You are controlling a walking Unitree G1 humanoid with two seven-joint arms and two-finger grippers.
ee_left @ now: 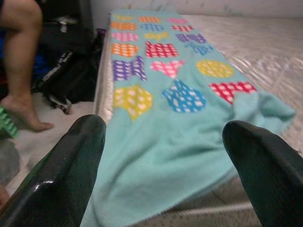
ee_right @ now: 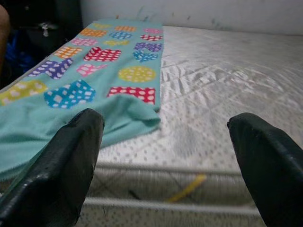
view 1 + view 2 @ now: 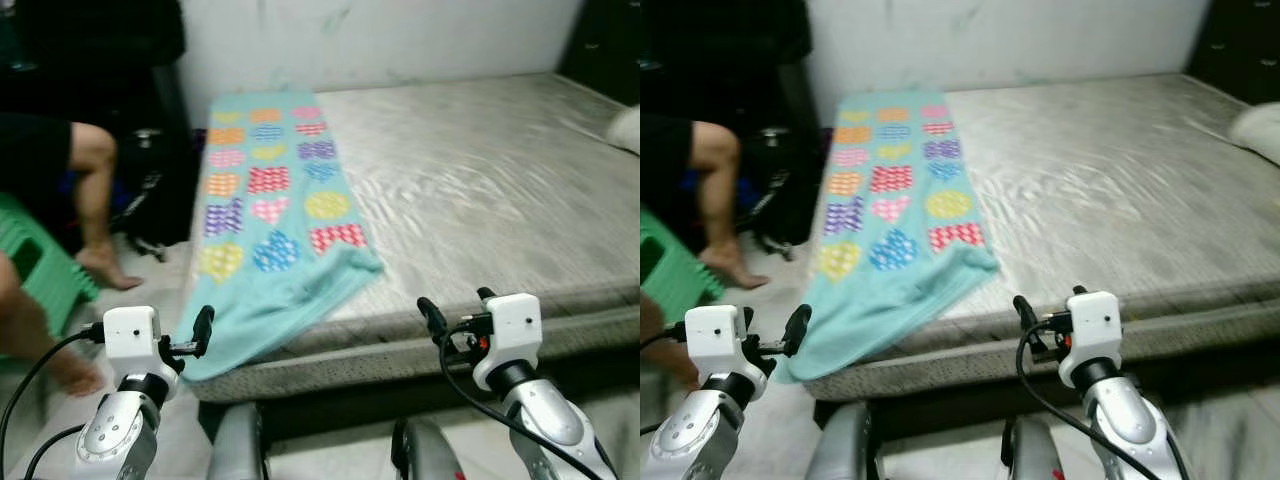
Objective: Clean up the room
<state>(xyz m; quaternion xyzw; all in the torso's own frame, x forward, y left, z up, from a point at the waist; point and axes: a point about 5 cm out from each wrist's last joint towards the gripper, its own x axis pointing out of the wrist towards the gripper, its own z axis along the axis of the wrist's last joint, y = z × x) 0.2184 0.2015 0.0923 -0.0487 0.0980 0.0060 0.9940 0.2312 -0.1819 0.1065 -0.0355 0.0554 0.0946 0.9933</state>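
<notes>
While the bare mattress (image 3: 480,180) takes up most of the scene, the teal blanket (image 3: 270,210) lies along its left side — long axis running away from the robot, near end drooping over the front corner. It sits just ahead of the left gripper (image 3: 196,333), which is nearer; the right gripper (image 3: 458,312) faces bare mattress — both spread wide, holding nothing.

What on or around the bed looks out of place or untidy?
The teal blanket with coloured shapes lies askew along the left side of the bare mattress. Its near end is rumpled and hangs over the corner. Both grippers, left and right, hold nothing.
</notes>
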